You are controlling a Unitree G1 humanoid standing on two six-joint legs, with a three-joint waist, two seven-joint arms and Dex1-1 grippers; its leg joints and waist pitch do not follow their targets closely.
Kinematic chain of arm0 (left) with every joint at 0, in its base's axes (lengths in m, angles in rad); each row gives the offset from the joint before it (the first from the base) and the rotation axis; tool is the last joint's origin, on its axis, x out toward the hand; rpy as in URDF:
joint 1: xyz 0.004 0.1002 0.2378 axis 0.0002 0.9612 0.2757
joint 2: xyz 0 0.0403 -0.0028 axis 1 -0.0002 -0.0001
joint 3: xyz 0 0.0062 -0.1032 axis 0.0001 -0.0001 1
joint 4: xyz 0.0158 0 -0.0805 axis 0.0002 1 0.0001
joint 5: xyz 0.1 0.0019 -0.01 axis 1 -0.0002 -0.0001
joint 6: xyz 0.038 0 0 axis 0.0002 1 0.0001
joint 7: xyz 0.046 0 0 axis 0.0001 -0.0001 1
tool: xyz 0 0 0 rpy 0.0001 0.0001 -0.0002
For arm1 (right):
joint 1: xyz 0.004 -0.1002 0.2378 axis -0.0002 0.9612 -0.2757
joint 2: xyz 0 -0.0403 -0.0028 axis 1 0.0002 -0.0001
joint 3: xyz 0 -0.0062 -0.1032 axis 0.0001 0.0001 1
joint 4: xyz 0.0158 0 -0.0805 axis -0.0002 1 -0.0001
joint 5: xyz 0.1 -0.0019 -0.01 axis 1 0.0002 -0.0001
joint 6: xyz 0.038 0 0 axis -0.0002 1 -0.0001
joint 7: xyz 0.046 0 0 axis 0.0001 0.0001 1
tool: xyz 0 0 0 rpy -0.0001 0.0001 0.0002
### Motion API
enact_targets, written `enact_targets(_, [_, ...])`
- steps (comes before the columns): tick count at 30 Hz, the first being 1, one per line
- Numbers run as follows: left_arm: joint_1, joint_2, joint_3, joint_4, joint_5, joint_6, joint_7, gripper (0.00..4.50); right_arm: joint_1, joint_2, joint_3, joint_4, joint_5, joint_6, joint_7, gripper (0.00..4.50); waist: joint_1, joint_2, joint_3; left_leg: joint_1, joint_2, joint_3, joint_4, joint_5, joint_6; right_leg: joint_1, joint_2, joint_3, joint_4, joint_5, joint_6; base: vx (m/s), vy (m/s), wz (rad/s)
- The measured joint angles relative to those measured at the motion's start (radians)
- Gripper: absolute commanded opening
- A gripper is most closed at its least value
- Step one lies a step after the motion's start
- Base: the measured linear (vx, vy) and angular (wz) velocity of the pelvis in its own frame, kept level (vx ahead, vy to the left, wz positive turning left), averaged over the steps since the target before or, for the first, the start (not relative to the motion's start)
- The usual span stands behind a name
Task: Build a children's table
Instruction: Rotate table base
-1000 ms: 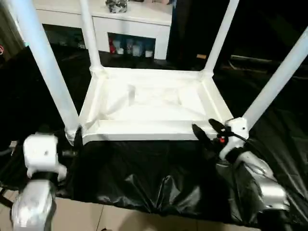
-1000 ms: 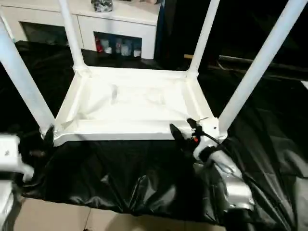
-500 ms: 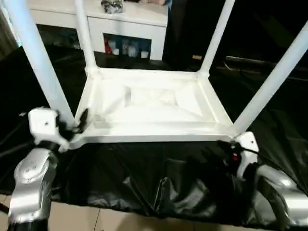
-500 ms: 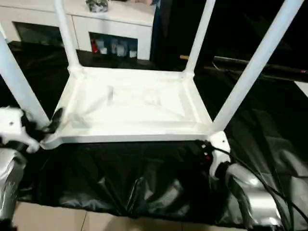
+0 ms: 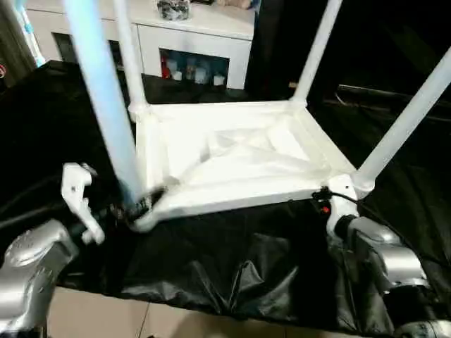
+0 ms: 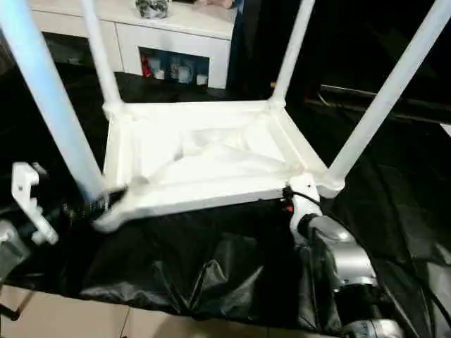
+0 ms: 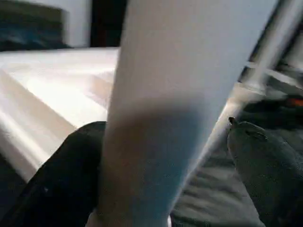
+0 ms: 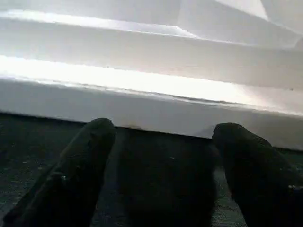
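The children's table lies upside down on the black cloth, its white tabletop [image 5: 239, 155] turned askew and its four legs pointing up. My left gripper [image 5: 141, 205] sits at the base of the near-left leg [image 5: 106, 91]. In the left wrist view the leg [image 7: 189, 71] stands between the spread black fingers [image 7: 71, 165], with one finger close against it and the other apart. My right gripper [image 5: 320, 201] is at the near-right corner, below the near-right leg [image 5: 409, 120]. Its fingers [image 8: 85, 156] stand open just short of the tabletop's rim [image 8: 142, 85].
The black-draped work table [image 5: 232, 267] ends close in front of me, with pale floor [image 5: 91, 317] below its edge. A white cabinet [image 5: 190, 42] with small items stands behind. The two far legs [image 5: 317, 49] rise at the back.
The tabletop has swung round, its near-left corner coming toward me. My left gripper has moved in around the near-left leg's base. My right gripper has come down to the near-right corner.
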Motion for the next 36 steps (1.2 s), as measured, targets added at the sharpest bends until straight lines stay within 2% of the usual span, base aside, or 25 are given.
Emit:
enact_targets(6, [0.012,-0.003,-0.069,-0.099,-0.068,0.084,-0.03,4.45,-0.061,0.038,0.021,0.096,-0.026,-0.047,0.004,3.76,-0.008,-0.003,0.001,0.0,0.0,0.0,0.0,0.0,-0.001,0.0,0.0,0.0,0.002,-0.001,0.002,0.0,0.0,0.0])
enact_targets(12, [-0.024,-0.049,-0.154,-0.194,-0.115,0.163,-0.026,4.45,-0.112,0.097,0.046,0.182,-0.056,-0.092,0.022,3.76,-0.029,-0.004,0.001,0.002,0.001,0.0,0.0,0.002,-0.004,-0.001,0.001,0.0,0.003,0.0,0.001,0.0,0.0,0.0])
enact_targets(18, [-0.047,-0.118,-0.231,-0.22,-0.144,0.196,-0.011,4.45,-0.116,0.153,0.1,0.218,-0.079,-0.15,0.06,3.76,-0.037,-0.003,0.001,0.003,0.002,0.0,0.0,0.003,-0.005,-0.001,0.002,-0.001,0.004,0.001,-0.001,0.0,0.0,0.0])
enact_targets(25, [-0.124,-0.201,-0.276,-0.174,-0.111,0.187,0.026,4.45,-0.16,0.22,0.119,0.289,-0.099,-0.197,0.088,3.76,-0.036,-0.004,0.001,0.004,0.002,0.0,0.0,0.003,-0.005,-0.001,0.002,-0.001,0.004,0.002,-0.002,0.0,0.0,0.0])
enact_targets(29, [-0.175,-0.254,-0.305,-0.126,-0.103,0.184,0.036,4.45,-0.179,0.222,0.116,0.33,-0.099,-0.225,0.119,3.76,-0.033,-0.004,0.001,0.005,0.002,0.0,0.0,0.003,-0.005,0.0,0.002,-0.001,0.003,0.002,-0.002,0.0,0.0,0.0])
enact_targets(36, [-0.287,-0.383,-0.363,0.004,-0.02,0.107,0.081,4.45,-0.182,0.223,0.103,0.361,-0.102,-0.265,0.127,3.76,-0.031,-0.003,0.002,0.006,0.002,0.0,-0.001,0.003,-0.005,0.0,0.002,-0.001,0.003,0.002,-0.003,0.0,0.0,0.0])
